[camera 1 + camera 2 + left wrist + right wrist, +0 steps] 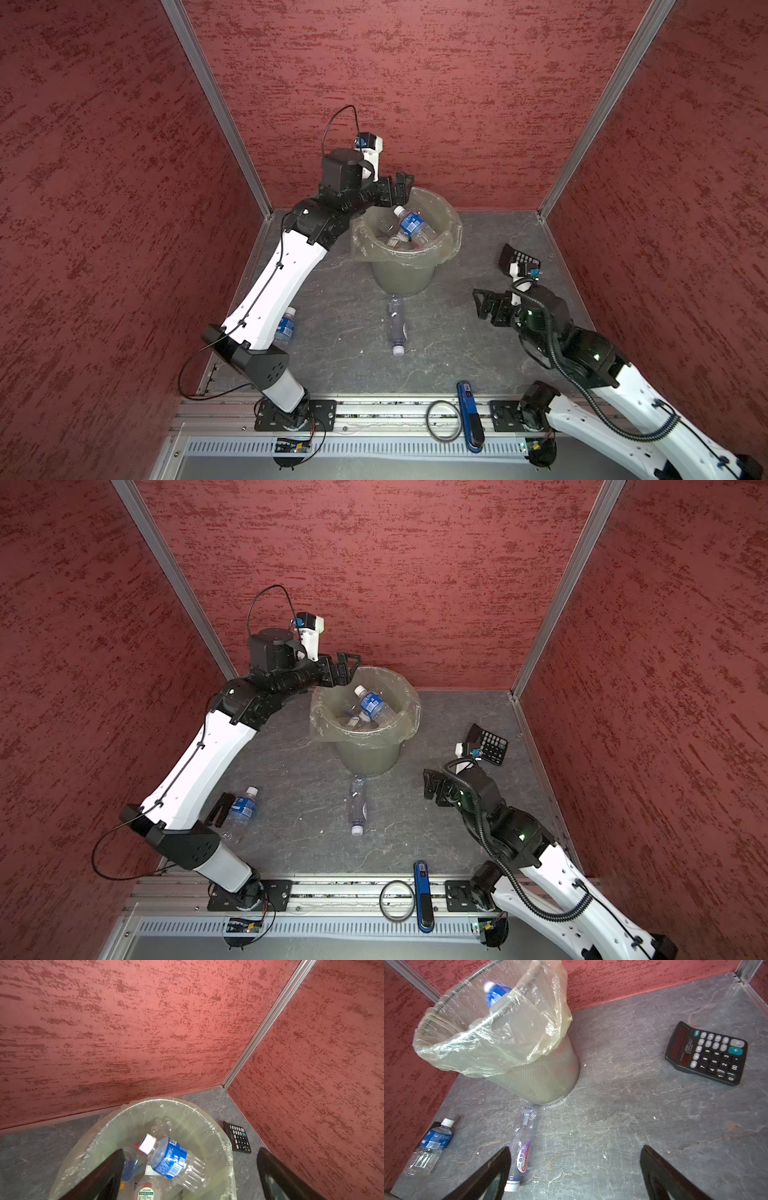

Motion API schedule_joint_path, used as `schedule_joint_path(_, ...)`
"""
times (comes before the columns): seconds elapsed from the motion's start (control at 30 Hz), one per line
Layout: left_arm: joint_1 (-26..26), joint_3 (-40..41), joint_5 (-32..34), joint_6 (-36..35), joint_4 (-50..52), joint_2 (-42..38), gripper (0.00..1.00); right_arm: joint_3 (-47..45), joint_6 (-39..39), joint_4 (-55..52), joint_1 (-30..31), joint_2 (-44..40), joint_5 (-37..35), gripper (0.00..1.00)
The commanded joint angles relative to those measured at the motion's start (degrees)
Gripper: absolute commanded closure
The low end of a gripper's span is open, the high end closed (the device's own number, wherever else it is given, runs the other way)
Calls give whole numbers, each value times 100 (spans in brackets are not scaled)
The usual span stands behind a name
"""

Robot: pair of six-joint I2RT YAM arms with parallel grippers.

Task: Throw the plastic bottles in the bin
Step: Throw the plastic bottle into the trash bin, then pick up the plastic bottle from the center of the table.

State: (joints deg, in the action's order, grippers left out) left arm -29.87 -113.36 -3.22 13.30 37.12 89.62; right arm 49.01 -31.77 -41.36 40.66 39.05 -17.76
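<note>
Plastic bottles (410,224) are lying in the bin (401,276); a blue-label bottle (242,808) and a purple-label bottle (358,802) (2 left) are lying on the surface (415,812). Left gripper (397,193) and right gripper (480,306) jaws are hanging released, empty.

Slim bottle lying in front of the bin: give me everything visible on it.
The slim bottle is clear, thin-walled plastic, apparently empty, with a white cap and a purple-white label carrying red lettering. It lies on its side on the grey table, base toward the bin, cap pointing away from it. Its base ends right by the bin's foot; whether they touch cannot be told. Nothing grips it.
</note>
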Motion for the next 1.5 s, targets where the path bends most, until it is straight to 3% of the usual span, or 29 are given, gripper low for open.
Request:
schedule_joint_path(0.0, -62, 312, 172, -31, -179, -759, 1, -42, -102, 142, -13, 164, 315, 2)
schedule_joint_path(0.3, 133, 2174, 797, -31, 413, -2247, 1, 46, -169, 643, 288, 1211, 760, 1)
schedule_joint_path(0.67, 1491, 4561, 1131, 1001, 1806, -3565, 1, 658, -398, 1387, 1520, 3277, 579, 1)
schedule_joint_path(0.8, 1931, 4766, 1479, 1397, 2390, -3568, 1, 866, -489, 1632, 1662, 3928, 786, 1)
schedule_joint_path(1.07, 2900, 5120, 618, 1277, 2688, -3167, 1, 1321, -837, 1760, 1876, 5250, 1026, 1)
schedule_joint_path(1.2, 3260, 5096, 617, 1088, 2894, -2678, 1, 1540, -764, 1777, 1866, 5758, 1040, 2)
schedule_joint_path(1.47, 3577, 4903, 850, 974, 3078, -1902, 1, 1732, -553, 1719, 1719, 6347, 1091, 9)
